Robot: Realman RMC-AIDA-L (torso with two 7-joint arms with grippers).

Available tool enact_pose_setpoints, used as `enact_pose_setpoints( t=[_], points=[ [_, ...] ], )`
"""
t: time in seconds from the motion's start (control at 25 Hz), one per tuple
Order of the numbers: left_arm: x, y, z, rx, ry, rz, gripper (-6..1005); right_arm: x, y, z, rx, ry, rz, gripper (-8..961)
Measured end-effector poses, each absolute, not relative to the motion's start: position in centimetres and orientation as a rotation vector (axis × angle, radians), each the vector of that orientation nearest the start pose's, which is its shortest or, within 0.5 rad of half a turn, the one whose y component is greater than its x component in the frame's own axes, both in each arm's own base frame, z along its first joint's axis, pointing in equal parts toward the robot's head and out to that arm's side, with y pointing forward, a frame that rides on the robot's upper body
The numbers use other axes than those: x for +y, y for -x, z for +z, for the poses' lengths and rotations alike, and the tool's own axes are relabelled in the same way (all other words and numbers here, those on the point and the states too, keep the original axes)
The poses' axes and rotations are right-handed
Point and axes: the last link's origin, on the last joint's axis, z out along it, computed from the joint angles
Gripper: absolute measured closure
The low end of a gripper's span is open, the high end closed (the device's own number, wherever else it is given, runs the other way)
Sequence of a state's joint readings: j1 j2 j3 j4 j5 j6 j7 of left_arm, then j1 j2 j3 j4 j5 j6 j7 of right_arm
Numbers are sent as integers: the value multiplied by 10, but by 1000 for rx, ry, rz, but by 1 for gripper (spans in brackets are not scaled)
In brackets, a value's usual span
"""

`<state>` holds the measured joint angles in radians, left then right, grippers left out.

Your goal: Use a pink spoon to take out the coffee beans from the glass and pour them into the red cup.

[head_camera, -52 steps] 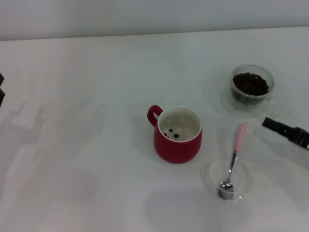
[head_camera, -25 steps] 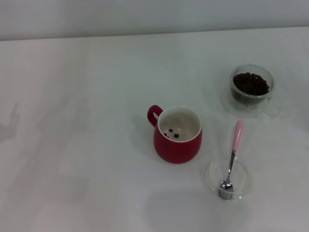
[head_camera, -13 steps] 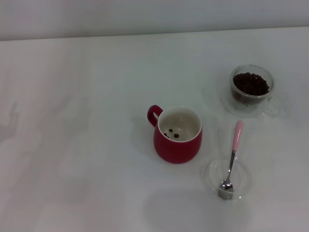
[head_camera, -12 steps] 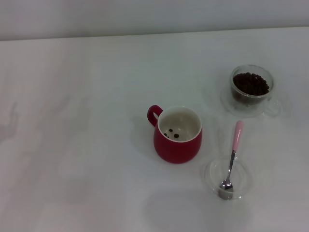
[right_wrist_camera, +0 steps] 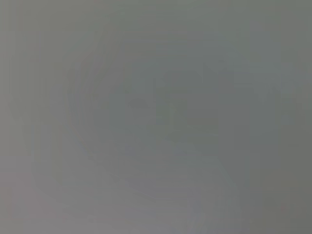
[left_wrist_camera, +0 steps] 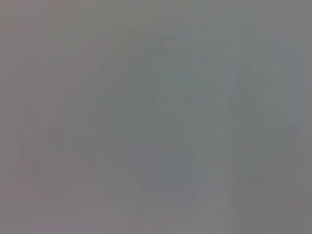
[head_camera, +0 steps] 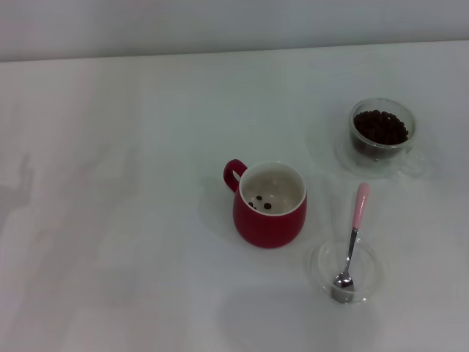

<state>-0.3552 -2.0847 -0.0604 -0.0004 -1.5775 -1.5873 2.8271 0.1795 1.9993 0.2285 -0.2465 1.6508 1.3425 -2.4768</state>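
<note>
Your pink spoon (head_camera: pixel 352 243) lies with its metal bowl inside a shallow clear glass dish (head_camera: pixel 372 258) near the front right of the white bench (head_camera: pixel 132 132); the pale pink handle reaches out over the dish's far rim, tilted slightly to the right and pointing toward the glass (head_camera: pixel 381 135). The glass stands at the far right of the bench, just beyond the tip of the spoon's handle, and holds a dark heap of coffee beans (head_camera: pixel 380 126) that fills much of it. The red cup (head_camera: pixel 269 204) sits near the middle of the bench, just left of the spoon and dish, upright, with its loop handle turned to the far left. A few loose beans lie on its white bottom.

You see neither arm in the head view; only a faint shadow falls on the bench at the left edge. Both wrist views give you a plain grey field with nothing to make out. So neither end effector appears anywhere, and you cannot tell whether either one is released or clenched.
</note>
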Motion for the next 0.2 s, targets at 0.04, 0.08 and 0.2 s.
enact_pose_setpoints(
  t=[0.04, 0.08, 0.2],
  points=[
    [277, 332, 21, -384, 1529, -931, 528, 205, -456, 127, 703, 1162, 641, 763],
    [277, 332, 21, -382, 1528, -934, 528, 205, -456, 126, 701, 1145, 645, 763],
    [278, 331, 22, -378, 1529, -936, 528, 207, -456, 128, 690, 1116, 641, 763]
  ],
)
